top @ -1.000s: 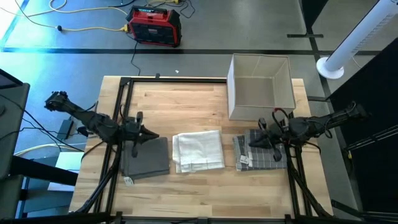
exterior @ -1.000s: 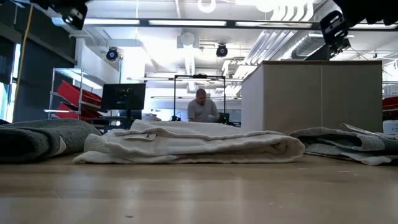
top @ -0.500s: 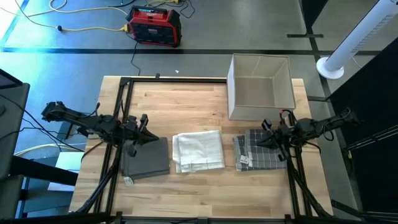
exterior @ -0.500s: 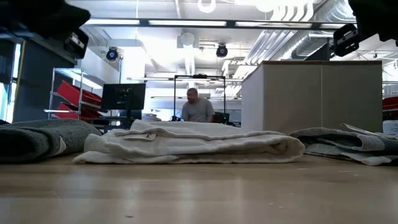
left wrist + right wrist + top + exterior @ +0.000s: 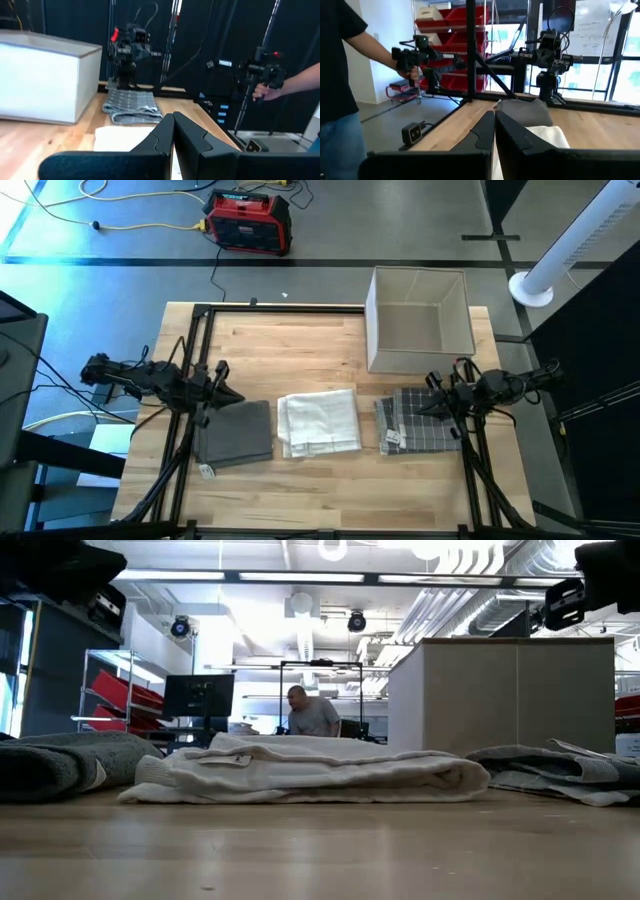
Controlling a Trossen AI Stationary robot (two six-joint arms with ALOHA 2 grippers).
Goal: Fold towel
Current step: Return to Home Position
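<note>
Black fingers (image 5: 157, 140) of the left gripper (image 5: 230, 398) are pressed together tip to tip, nothing between them. It hangs clear above the far edge of the folded dark grey towel (image 5: 238, 432), at the left side of the wooden table (image 5: 300, 340).

Right gripper (image 5: 422, 409): fingers (image 5: 482, 134) likewise clenched and empty. It sits raised over the right half of the folded grey patterned towel (image 5: 412, 430).

Towels: three in a row across the table's middle and apart from one another, with the dark grey at the left, the white towel (image 5: 319, 421) in the centre, and the patterned one at the right.

Far right corner: an open beige box (image 5: 418, 362), just beyond the patterned towel.

Beyond the table: a red unit (image 5: 248, 222) on the floor, and a person (image 5: 312, 716) deep in the room.
</note>
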